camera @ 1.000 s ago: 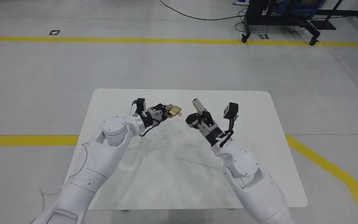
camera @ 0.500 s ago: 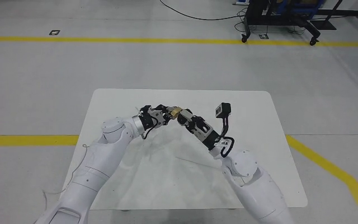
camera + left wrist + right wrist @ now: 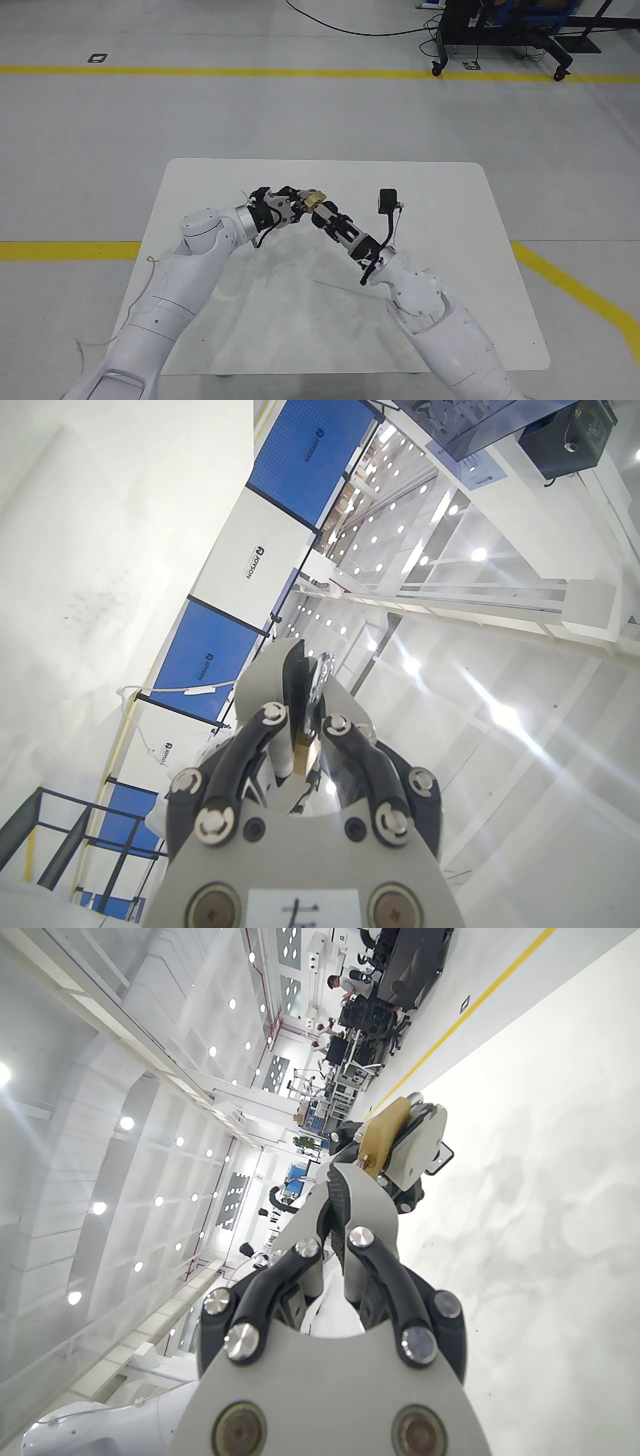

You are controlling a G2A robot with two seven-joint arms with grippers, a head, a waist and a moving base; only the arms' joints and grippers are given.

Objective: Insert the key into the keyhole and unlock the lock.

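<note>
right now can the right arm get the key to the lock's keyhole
Probably yes. The left gripper holds the lock up off the table, its end facing the right gripper, nothing between; the key tip seems at it. Whether it's seated, I can't tell.

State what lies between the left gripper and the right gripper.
The brass lock, held by the left gripper; the key in the right gripper meets it. Top view.

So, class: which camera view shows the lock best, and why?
Right wrist view: the lock shows its broad brass side, near. Top view: a tiny brass speck. Left wrist view: a sliver between the fingers.
</note>
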